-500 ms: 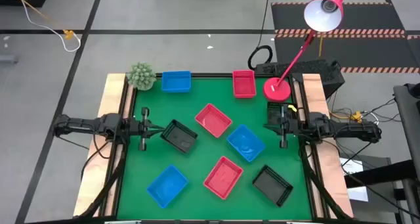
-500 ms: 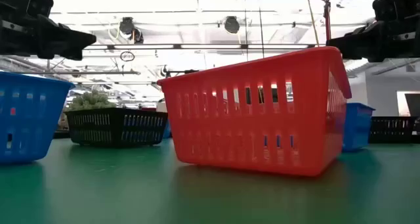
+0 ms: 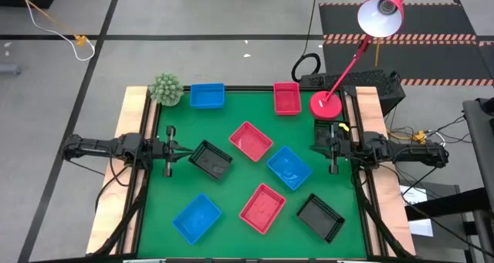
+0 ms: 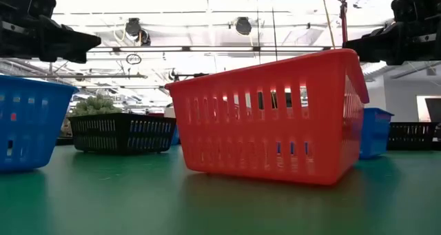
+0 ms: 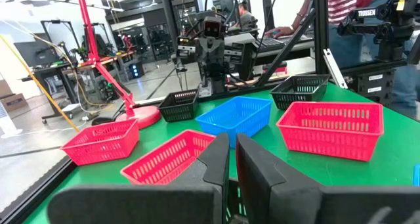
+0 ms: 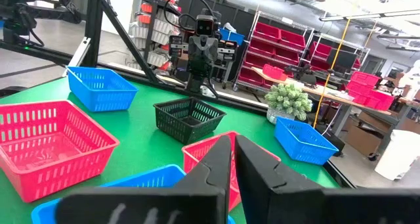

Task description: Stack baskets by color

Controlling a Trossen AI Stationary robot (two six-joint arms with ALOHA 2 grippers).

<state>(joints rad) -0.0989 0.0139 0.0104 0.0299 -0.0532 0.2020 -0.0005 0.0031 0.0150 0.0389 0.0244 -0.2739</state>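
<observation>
Nine baskets stand on their bottoms on the green table. Blue ones are at the far edge (image 3: 207, 96), in the middle (image 3: 289, 168) and near left (image 3: 196, 217). Red ones are at the far edge (image 3: 286, 98), in the middle (image 3: 251, 141) and near the front (image 3: 262, 208). Black ones are left of centre (image 3: 211, 160), near right (image 3: 320, 217) and at the right edge (image 3: 324, 130). My left gripper (image 3: 182, 150) is shut at the left edge, raised above the table, its tips pointing at the left black basket. My right gripper (image 3: 316, 146) is shut at the right edge, beside the right black basket.
A red lamp base (image 3: 326, 105) stands at the far right corner, its arm slanting up to the lamp head (image 3: 382, 15). A green fuzzy plant ball (image 3: 165, 89) sits at the far left corner. Bare green mat (image 3: 231, 184) lies between the baskets.
</observation>
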